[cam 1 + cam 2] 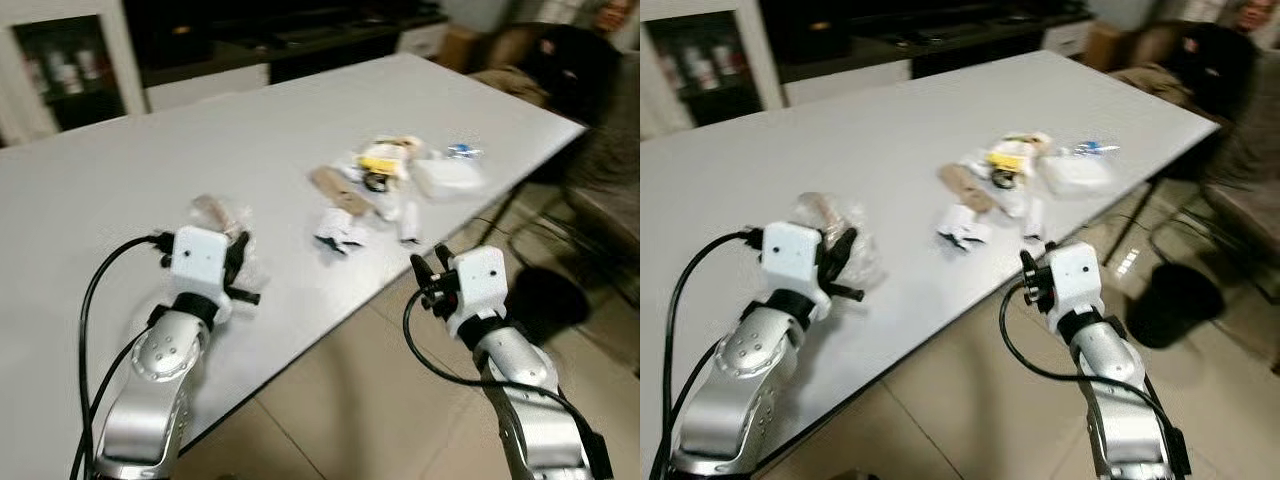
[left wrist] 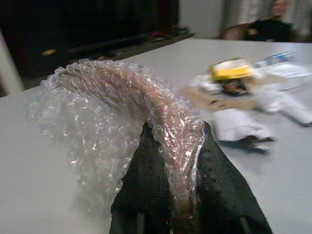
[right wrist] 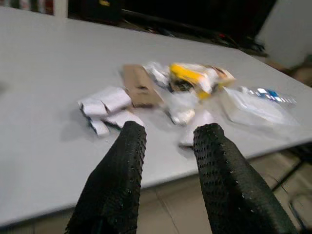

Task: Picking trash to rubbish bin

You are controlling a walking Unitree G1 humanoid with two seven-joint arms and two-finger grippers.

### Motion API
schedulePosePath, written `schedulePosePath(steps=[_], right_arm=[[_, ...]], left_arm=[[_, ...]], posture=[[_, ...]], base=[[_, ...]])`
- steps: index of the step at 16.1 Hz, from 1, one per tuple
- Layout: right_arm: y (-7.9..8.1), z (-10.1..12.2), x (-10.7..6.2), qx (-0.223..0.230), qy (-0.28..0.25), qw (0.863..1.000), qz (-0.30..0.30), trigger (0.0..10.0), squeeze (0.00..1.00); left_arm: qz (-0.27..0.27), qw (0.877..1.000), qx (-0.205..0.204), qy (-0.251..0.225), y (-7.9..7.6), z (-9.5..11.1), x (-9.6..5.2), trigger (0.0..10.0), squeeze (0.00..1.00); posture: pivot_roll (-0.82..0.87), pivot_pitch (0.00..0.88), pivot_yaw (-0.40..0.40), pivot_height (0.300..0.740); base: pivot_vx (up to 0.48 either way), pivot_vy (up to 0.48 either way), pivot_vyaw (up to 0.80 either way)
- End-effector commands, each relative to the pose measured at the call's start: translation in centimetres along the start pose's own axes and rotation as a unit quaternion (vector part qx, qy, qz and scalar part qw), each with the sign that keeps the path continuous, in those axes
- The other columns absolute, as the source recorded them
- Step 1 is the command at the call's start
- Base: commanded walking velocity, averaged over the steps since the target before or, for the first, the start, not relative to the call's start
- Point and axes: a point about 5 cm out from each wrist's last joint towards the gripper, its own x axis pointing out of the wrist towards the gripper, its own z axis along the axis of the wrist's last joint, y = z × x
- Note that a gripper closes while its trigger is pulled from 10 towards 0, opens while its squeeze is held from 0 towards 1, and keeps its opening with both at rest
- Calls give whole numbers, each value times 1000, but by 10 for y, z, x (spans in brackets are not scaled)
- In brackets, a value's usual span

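Observation:
My left gripper [image 1: 238,258] is shut on a crumpled piece of clear bubble wrap [image 2: 117,112] just above the white table [image 1: 150,150]. A pile of trash lies further right on the table: a brown cardboard strip [image 1: 340,190], a yellow packet [image 1: 385,158], crumpled white paper [image 1: 340,230] and a clear plastic piece [image 1: 448,175]. Off the table's front edge, my right gripper [image 1: 430,268] hangs open over the floor, its fingers [image 3: 122,165] pointing at the pile. A black bin [image 1: 545,295] stands on the floor to the right, beside the table.
A chair with dark clothing [image 1: 560,60] stands at the table's far right end. Dark cabinets [image 1: 250,40] and a glass-door shelf [image 1: 65,70] line the back wall. Tiled floor [image 1: 360,400] lies open between my arms.

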Motion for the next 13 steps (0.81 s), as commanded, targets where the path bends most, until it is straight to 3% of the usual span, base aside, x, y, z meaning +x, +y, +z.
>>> schedulePosePath(steps=[1,6,13], right_arm=[[0,3,-2,-11,5,1000,-5,10000,0],[1,3,0,-11,21,1000,2,10000,0],[-1,3,2,-7,29,1000,-4,10000,0]], left_arm=[[-15,1000,4,0,-4,1,2,10000,0],[-10,1000,5,-1,0,2,1,10000,0],[-14,1000,4,4,-2,1,-1,10000,0]], posture=[[-80,0,-53,740],[-69,0,-66,740],[-61,0,-72,740]], base=[[315,0,0],[355,0,654],[371,0,0]])
